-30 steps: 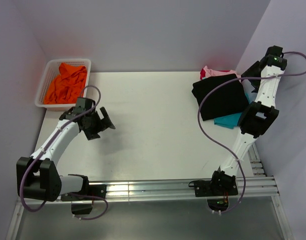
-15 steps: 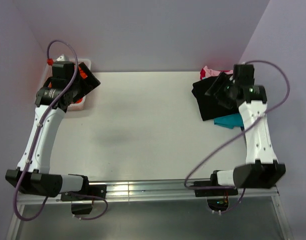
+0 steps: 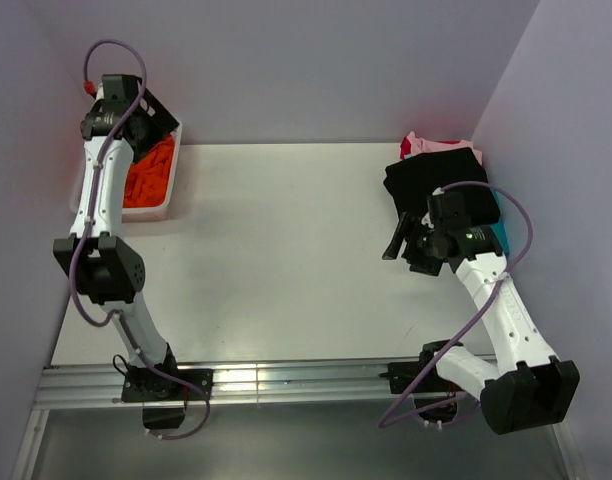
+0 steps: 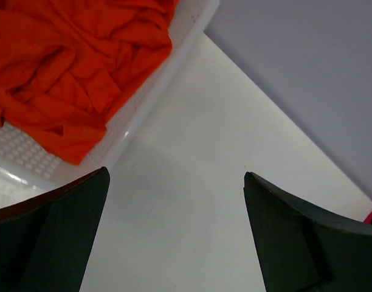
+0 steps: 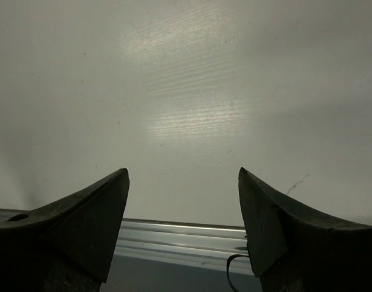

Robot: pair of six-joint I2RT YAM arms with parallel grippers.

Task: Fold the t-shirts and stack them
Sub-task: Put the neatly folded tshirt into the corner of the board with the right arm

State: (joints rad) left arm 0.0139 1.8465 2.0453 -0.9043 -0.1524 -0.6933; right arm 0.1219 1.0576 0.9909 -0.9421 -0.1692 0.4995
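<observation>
A crumpled bright orange t-shirt lies in the white mesh basket at the far left. My left gripper hangs open above the basket's far right corner, holding nothing. At the far right sits a pile of folded t-shirts: a black one on top, pink behind it, teal peeking out at its right. My right gripper is open and empty just in front and left of that pile, over bare table.
The white table runs between basket and pile. An aluminium rail lines the near edge. Lilac-grey walls close in at the back and both sides. A cable shows by the right finger.
The left arm swung from the table's left-middle up over the basket. The right arm pulled back from the far right corner, across the pile, toward the near side. Both grippers stayed open.
</observation>
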